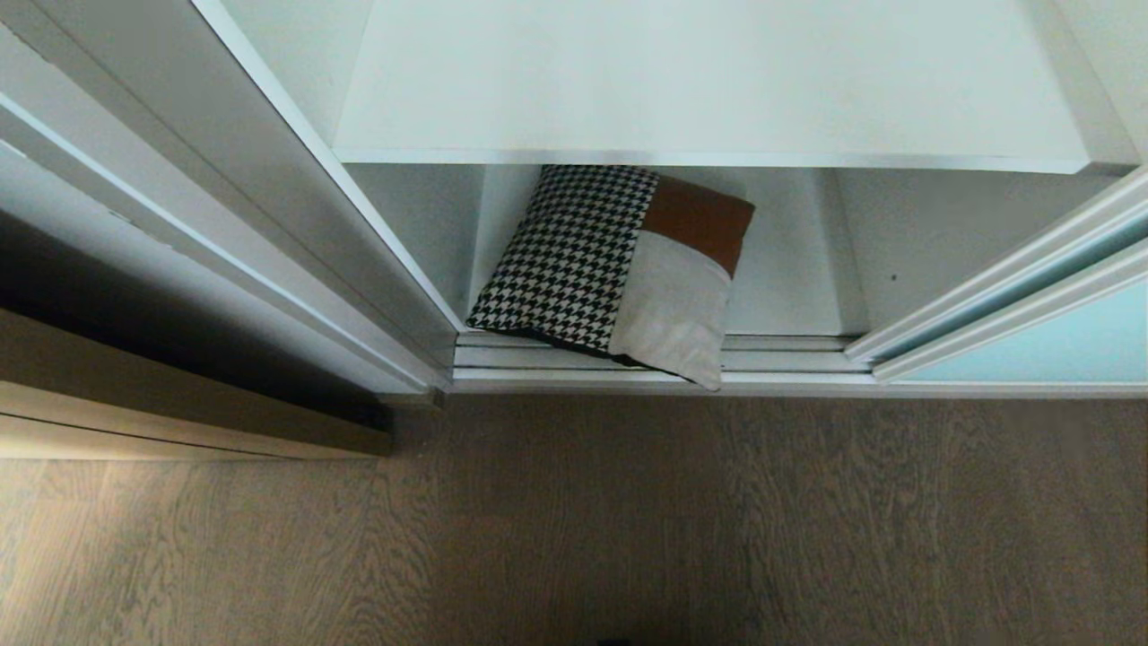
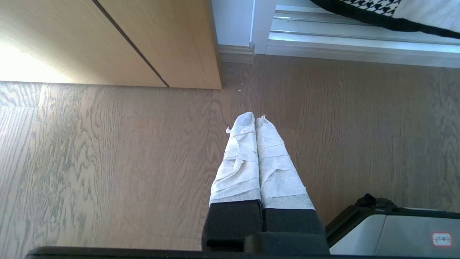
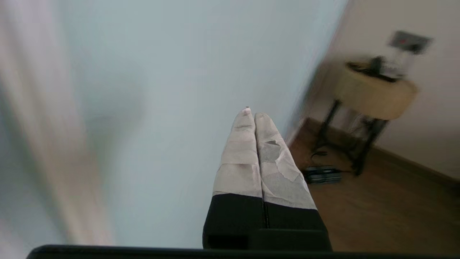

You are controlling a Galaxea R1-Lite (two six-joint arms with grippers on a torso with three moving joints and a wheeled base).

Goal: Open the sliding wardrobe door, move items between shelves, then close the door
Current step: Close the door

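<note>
The cushion lies on the low shelf of the wardrobe, under the big white shelf. One corner pokes out over the door track at the front. That is the main risk: if the door slides shut now, it could catch that corner and jam or drag the cushion. The cushion is soft and floppy, so a weak pinch at an edge could also let it slip and drop on the floor.

The door stands pushed to the right, so the wardrobe is open. The cushion does not look moved up yet.

The right gripper is raised in front of the pale door glass, with a small side table off beside it. Its fingers are pressed together and hold nothing. It could bump the glass if it swings too close.

The left gripper hangs parked, pointing down at the floor near the track. Its fingers are also shut tight and hold nothing.
</note>
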